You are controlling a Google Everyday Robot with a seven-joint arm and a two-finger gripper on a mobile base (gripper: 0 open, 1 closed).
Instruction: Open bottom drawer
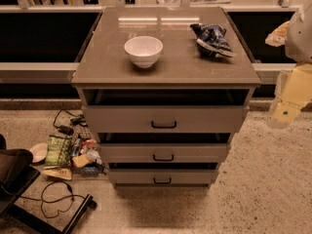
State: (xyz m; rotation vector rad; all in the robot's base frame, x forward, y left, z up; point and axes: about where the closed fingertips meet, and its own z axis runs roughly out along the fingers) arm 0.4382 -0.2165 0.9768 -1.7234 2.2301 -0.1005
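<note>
Ok, cabinet point(165, 126) dead centre, seen from the front and above. Bottom drawer point(141, 176) sits lowest of the three, right at floor level, w/ its small black bar handle point(162, 181) in the middle of the front. There's a thin dark gap above that front. Above it is the mid drawer point(131, 153), then the top drawer point(122, 119), each w/ its own black handle and a dark strip over it.

Pincer point(284, 113) is over at the right edge, pale yellowish, hanging in the air just beside the cabinet's upper right corner. It's not touching the cabinet and is well apart from the bottom drawer. Open, not gripping anything.

On the surface point(170, 67): white bowl point(143, 50) left of centre, upright. Blue-and-white chip bag point(212, 39) lies toward the back right, apart from the bowl.

Floor on the left: a heap of snack packs point(68, 152) close by the cabinet, and black cables point(56, 199) looping nearer the camera.
</note>
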